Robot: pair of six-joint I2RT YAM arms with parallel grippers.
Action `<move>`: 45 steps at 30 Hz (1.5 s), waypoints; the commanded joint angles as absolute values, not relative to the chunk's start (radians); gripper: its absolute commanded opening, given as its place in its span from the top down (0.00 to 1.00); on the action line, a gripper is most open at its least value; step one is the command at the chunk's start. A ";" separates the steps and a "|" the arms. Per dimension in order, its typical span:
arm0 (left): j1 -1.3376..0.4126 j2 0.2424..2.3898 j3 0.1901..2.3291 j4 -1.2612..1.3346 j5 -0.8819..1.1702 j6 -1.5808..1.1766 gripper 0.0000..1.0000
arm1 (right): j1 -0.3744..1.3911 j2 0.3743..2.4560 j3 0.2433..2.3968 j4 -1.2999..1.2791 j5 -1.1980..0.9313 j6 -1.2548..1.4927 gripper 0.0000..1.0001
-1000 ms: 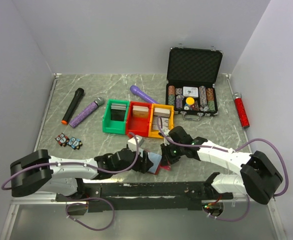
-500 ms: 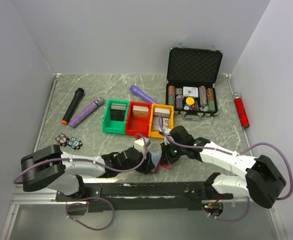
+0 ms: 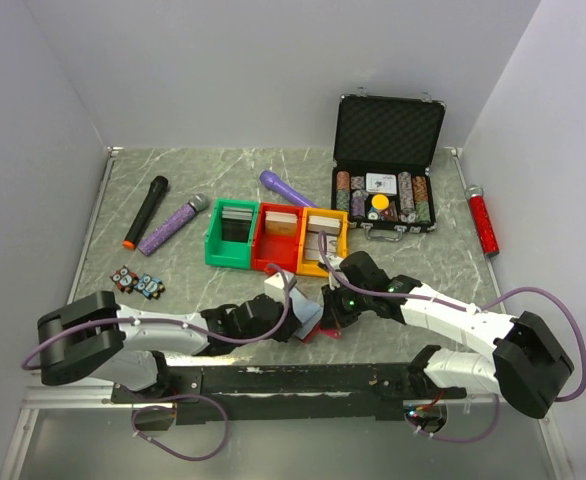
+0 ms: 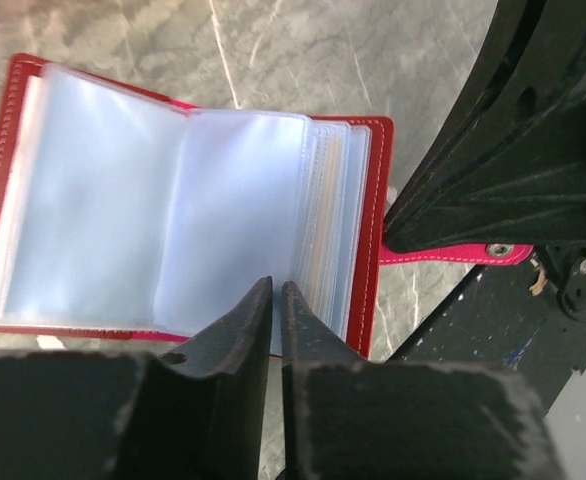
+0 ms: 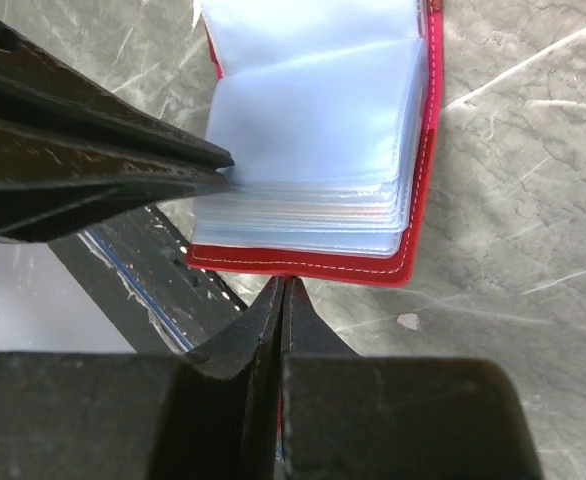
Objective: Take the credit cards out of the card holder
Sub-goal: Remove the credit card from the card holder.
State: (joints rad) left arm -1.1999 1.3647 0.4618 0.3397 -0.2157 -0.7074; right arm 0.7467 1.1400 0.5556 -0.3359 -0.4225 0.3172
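Card holder lies open on the table, near the front edge and between the two arms, well in front of the green bin, red bin and yellow bin. Its red cover faces down and the pale clear sleeves fan upward. The pink snap tab sticks out past one side of the cover.

Left gripper has its fingers almost together, with only a thin slit between them. The tips sit right at the free edge of the sleeve stack, near the fold. In the right wrist view the same tips touch the side of the stack. Cannot tell whether a sleeve or card is pinched in the slit.

Right gripper has its fingers pressed together with no visible gap, and the tips are just at the stitched red edge of the cover. In the left wrist view it sits over the tab side of the cover. Cannot tell whether it pinches the cover or tab or only rests against it.

No loose card shows on the table beside the card holder. Faint card edges show inside the stacked sleeves, but they are too blurred to count.

Further back are an open black case of poker chips, a black microphone and a purple microphone, all well apart from the grippers.
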 commanded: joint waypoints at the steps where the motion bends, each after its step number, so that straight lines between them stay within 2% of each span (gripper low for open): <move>1: -1.200 1.296 0.433 0.314 -0.302 -0.733 0.90 | 0.756 1.115 0.583 -0.333 -0.428 0.308 1.00; 3: -1.200 1.272 0.425 0.302 -0.327 -0.742 0.99 | 0.756 1.115 0.584 -0.334 -0.426 0.305 1.00; 4: -1.200 1.260 0.422 0.296 -0.336 -0.747 0.99 | 0.755 1.117 0.584 -0.334 -0.426 0.304 1.00; 17: -1.200 1.206 0.408 0.166 -0.459 -0.845 0.99 | 0.761 1.112 0.581 -0.347 -0.419 0.296 1.00; 25: -1.200 0.977 0.327 0.002 -0.535 -0.982 0.99 | 0.781 1.124 0.589 -0.342 -0.425 0.281 1.00; 27: -1.200 0.937 0.316 -0.055 -0.545 -0.994 0.87 | 0.791 1.137 0.597 -0.339 -0.425 0.278 1.00; 29: -1.200 0.902 0.313 -0.084 -0.557 -0.999 0.54 | 0.796 1.147 0.601 -0.336 -0.423 0.275 1.00; 31: -1.200 0.864 0.310 -0.091 -0.560 -0.994 0.40 | 0.801 1.157 0.607 -0.334 -0.422 0.272 1.00; 36: -1.200 0.857 0.316 0.130 -0.428 -0.835 0.32 | 0.808 1.161 0.611 -0.328 -0.419 0.270 1.00; 41: -1.222 1.076 0.408 0.195 -0.357 -0.761 0.30 | 0.810 1.154 0.614 -0.334 -0.414 0.273 1.00; 45: -1.229 1.166 0.420 0.262 -0.316 -0.746 0.32 | 0.813 1.140 0.612 -0.345 -0.413 0.278 1.00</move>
